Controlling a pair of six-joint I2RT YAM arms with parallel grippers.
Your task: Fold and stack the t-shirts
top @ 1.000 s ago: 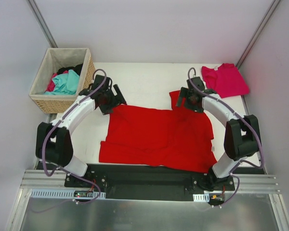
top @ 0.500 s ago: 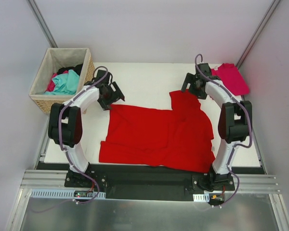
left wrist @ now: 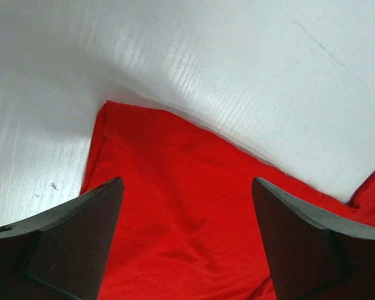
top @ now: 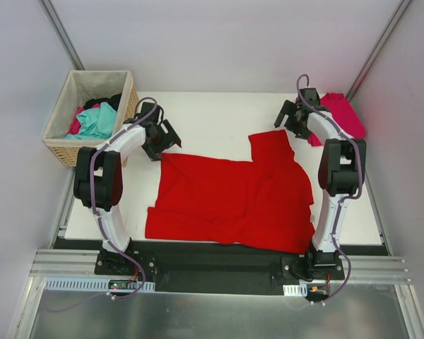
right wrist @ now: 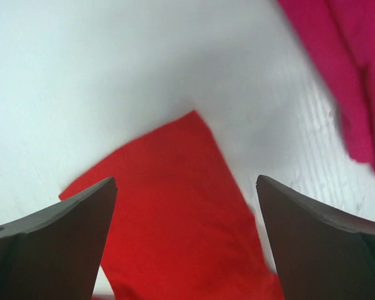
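Observation:
The bright red t-shirt [top: 233,198] lies spread on the white table [top: 212,113], partly folded, with one flap reaching toward the back right. The magenta-pink t-shirt [top: 343,116] lies folded at the back right corner. My left gripper [top: 164,141] is open and empty just above the red shirt's back left corner [left wrist: 175,206]. My right gripper [top: 291,120] is open and empty above the tip of the red flap [right wrist: 175,206], beside the pink shirt [right wrist: 350,75]. No cloth is held by either gripper.
A wicker basket [top: 71,145] with teal, pink and dark clothes stands on the table's back left corner. Grey walls enclose the table on three sides. The black arm-base rail [top: 212,265] runs along the near edge.
The right arm has stretched away from the red shirt toward the back. The right gripper moved back and right toward the pink shirt; the left shifted slightly left. The red flap stays lying flat.

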